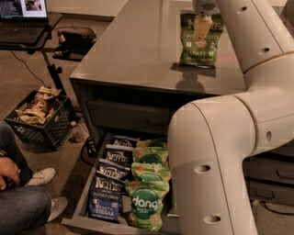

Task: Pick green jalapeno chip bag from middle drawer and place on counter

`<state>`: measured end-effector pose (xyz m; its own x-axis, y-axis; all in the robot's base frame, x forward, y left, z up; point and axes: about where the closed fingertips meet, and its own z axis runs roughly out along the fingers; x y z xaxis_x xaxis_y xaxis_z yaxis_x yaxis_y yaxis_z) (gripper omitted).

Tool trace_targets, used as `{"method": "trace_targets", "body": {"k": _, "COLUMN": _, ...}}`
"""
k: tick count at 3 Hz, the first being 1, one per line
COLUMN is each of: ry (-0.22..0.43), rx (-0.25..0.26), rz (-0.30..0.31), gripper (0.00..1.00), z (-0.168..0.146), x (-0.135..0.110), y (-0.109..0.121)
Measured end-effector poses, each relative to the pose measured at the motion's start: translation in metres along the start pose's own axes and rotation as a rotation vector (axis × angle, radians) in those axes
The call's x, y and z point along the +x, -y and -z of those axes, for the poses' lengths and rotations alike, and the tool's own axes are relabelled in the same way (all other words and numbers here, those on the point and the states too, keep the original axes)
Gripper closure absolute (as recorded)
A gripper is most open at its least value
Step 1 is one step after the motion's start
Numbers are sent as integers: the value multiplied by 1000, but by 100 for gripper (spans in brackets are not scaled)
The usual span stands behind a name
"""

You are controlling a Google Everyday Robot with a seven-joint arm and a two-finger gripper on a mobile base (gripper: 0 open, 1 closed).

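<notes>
The green jalapeno chip bag [198, 51] stands upright on the far right part of the grey counter [133, 50], with its shadow just below it. My gripper [201, 25] comes down from the top edge and is opening at the bag's top. The middle drawer [77, 215] is pulled open below the counter front. It holds dark blue Kettle bags [106, 183] on the left and brighter green dang bags [146, 202] on the right. My arm [220, 160] hides the drawer's right side.
A black crate [39, 121] of snack bags sits on the floor at the left. A seated person's leg and white shoe [39, 176] are at the lower left. A laptop [23, 13] on a stand is at the top left. More drawers [271, 174] are at the right.
</notes>
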<state>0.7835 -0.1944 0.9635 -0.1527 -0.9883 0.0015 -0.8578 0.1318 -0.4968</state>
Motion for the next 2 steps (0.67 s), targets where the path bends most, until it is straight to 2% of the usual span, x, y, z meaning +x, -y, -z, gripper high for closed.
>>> {"method": "trace_targets", "body": {"k": 1, "ry": 0, "rx": 0, "rz": 0, "gripper": 0, "z": 0, "x": 0, "y": 0}}
{"method": "trace_targets", "body": {"k": 2, "ry": 0, "rx": 0, "rz": 0, "gripper": 0, "z": 0, "x": 0, "y": 0}}
